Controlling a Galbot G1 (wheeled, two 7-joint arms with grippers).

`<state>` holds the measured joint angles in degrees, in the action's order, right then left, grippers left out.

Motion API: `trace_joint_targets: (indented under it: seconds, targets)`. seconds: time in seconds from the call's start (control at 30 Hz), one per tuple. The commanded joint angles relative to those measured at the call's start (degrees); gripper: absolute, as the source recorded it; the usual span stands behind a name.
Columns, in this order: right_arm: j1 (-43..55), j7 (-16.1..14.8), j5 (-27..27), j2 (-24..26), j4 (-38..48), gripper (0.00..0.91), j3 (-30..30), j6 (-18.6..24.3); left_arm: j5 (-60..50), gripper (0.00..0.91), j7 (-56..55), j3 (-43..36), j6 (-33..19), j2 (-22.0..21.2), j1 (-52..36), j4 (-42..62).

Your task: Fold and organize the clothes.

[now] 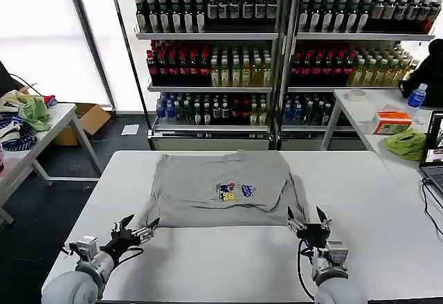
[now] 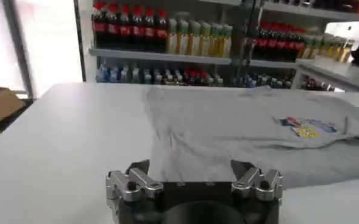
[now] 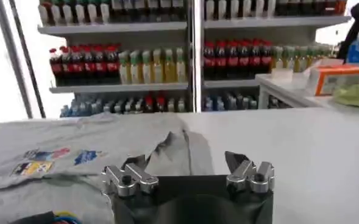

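Observation:
A light grey short-sleeved shirt (image 1: 221,188) lies spread on the white table (image 1: 228,262), its small multicoloured chest print (image 1: 235,192) facing up. The shirt's near hem runs across the table just beyond both grippers. My left gripper (image 1: 138,230) hovers open at the shirt's near left corner, holding nothing. My right gripper (image 1: 308,222) hovers open at the near right corner by the sleeve, also holding nothing. In the left wrist view the shirt (image 2: 252,131) lies ahead of the open left gripper (image 2: 191,167). In the right wrist view the shirt's sleeve (image 3: 167,149) lies ahead of the open right gripper (image 3: 185,161).
Shelves of drink bottles (image 1: 277,48) stand behind the table. A side table at the right holds a green cloth (image 1: 408,142), an orange box (image 1: 392,121) and a laptop (image 1: 435,153). Another table at the left carries a green cloth (image 1: 31,110).

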<state>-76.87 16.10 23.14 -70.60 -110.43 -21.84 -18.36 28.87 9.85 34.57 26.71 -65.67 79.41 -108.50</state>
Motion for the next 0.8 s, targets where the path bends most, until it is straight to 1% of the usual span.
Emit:
trace_joint_targets:
  seconds: [0.03, 0.07, 0.1, 0.13, 0.17, 0.2, 0.23, 0.27, 0.37, 0.6, 0.8]
  targets:
    - [1.2, 1.7, 3.0, 0.1, 2.7, 0.675, 0.7, -2.8, 2.3, 0.836, 0.2, -1.0, 0.4, -1.0, 0.3, 0.8]
    - [1.3, 1.8, 3.1, 0.3, 3.0, 0.574, 0.9, -2.6, 2.3, 0.554, 0.3, -1.2, 0.4, -1.0, 0.1, 1.2]
    - [1.3, 1.9, 3.0, 0.3, 3.4, 0.433, 1.2, -2.1, 2.4, 0.484, 0.2, -1.2, 0.5, -1.1, 0.1, 1.5]
    - [1.4, 2.1, 3.0, 0.3, 4.0, 0.272, 1.6, -1.7, 3.3, 0.373, 0.0, -1.4, 0.8, -1.2, 0.0, 1.9]
    - [1.6, 2.5, 3.0, 0.2, 4.6, 0.141, 2.0, -1.2, 4.0, 0.343, -0.1, -1.5, 0.9, -1.4, -0.1, 2.2]
    - [1.6, 2.5, 3.0, 0.1, 4.7, 0.0, 2.2, -0.9, 4.0, 0.282, -0.2, -1.5, 0.9, -1.6, -0.1, 2.4]
    - [1.6, 2.3, 3.0, 0.2, 4.8, 0.0, 2.4, -0.4, 4.1, 0.262, -0.3, -1.5, 0.9, -1.8, -0.1, 2.5]
    - [1.6, 2.2, 3.1, 0.2, 4.6, 0.0, 2.4, 0.1, 4.4, 0.151, -0.3, -1.5, 0.9, -1.9, 0.0, 2.5]
    - [1.5, 2.2, 3.9, 0.5, 4.2, 0.0, 2.4, 0.1, 4.7, 0.04, -0.3, -1.6, 0.9, -1.9, 0.0, 2.3]
    - [1.3, 1.9, 4.3, 0.7, 4.9, 0.0, 2.5, 0.4, 5.2, 0.04, -0.3, -1.6, 1.0, -1.8, -0.2, 2.6]
    - [0.6, 0.8, 4.6, 1.1, 4.3, 0.0, 2.4, 0.7, 5.2, 0.04, -0.3, -1.5, 0.8, -2.2, 0.1, 2.6]
